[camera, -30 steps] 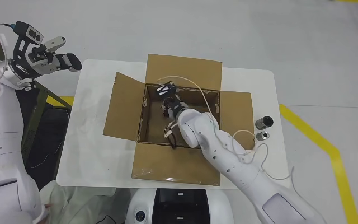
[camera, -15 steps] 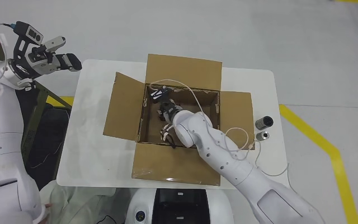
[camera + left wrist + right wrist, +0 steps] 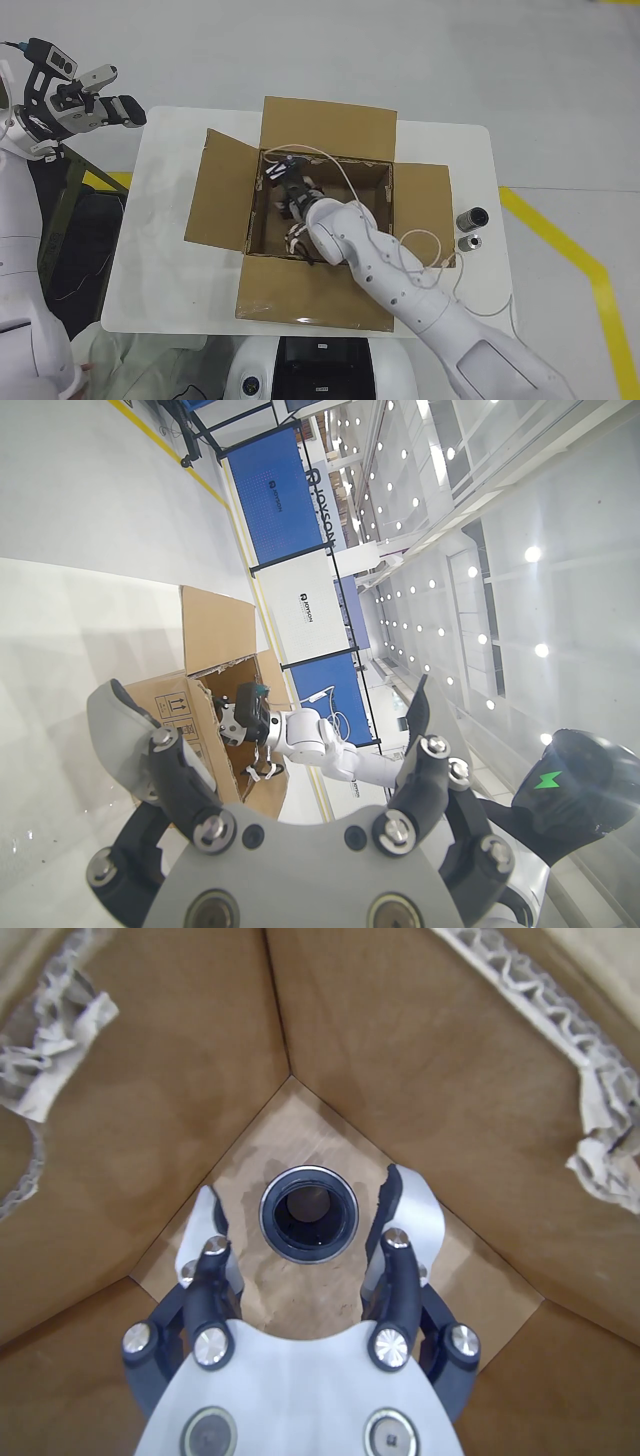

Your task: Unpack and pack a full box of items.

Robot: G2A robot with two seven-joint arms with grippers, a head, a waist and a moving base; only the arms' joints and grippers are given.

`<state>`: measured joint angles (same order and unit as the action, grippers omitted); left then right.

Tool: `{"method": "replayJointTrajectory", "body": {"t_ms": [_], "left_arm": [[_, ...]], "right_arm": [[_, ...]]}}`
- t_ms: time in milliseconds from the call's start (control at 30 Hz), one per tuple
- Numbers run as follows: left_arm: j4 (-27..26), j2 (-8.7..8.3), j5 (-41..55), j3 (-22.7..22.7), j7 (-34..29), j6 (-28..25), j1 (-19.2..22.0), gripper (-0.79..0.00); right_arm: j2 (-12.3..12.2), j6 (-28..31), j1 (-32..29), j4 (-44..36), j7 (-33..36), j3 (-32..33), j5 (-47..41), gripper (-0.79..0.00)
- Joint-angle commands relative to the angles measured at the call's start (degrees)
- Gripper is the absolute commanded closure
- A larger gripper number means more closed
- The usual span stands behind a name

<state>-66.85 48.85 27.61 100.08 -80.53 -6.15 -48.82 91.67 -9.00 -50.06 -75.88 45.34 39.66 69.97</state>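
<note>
From above, 1 cardboard box [image 3: 300, 140] sits on a white table [image 3: 170, 250] with its 4 flaps folded out. The right arm reaches down into it, and the right gripper [image 3: 290, 195] is low inside, near the box's left wall. Right of the box, 2 items stand on the table close together: a dark-topped cylinder [image 3: 472, 217] and a silver cylinder [image 3: 468, 243]. The left gripper [image 3: 100, 105] hangs off the table's far left corner, well away from the box.

In the left wrist view, the left gripper [image 3: 270, 700] has its 2 fingers spread wide with nothing between them. The box [image 3: 220, 625] is beyond, with small printed handling symbols [image 3: 167, 702] on its side, including a pair of arrows.

In the right wrist view, the right gripper [image 3: 302, 1188] is spread open and grips nothing. Its 2 fingers [image 3: 415, 1213] flank 1 open-topped cylinder [image 3: 309, 1250], apart from it on both sides. That cylinder stands upright on the box floor, in a corner.
</note>
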Motion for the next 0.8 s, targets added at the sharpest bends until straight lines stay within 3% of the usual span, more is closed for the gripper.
{"method": "replayJointTrajectory", "body": {"t_ms": [0,433,767], "left_arm": [[0.0,0.0,0.0,0.0,0.0,0.0,0.0,-0.785],[0.0,0.0,0.0,0.0,0.0,0.0,0.0,-0.785],[0.0,0.0,0.0,0.0,0.0,0.0,0.0,-0.785]], "right_arm": [[-0.07,-0.24,-0.53,-1.59,0.07,0.31,0.92,-0.702],[-2.49,1.7,-9.89,-20.24,5.05,5.11,8.25,-0.714],[-5.26,6.0,-21.62,-35.91,1.93,13.87,10.98,-0.708]]}}
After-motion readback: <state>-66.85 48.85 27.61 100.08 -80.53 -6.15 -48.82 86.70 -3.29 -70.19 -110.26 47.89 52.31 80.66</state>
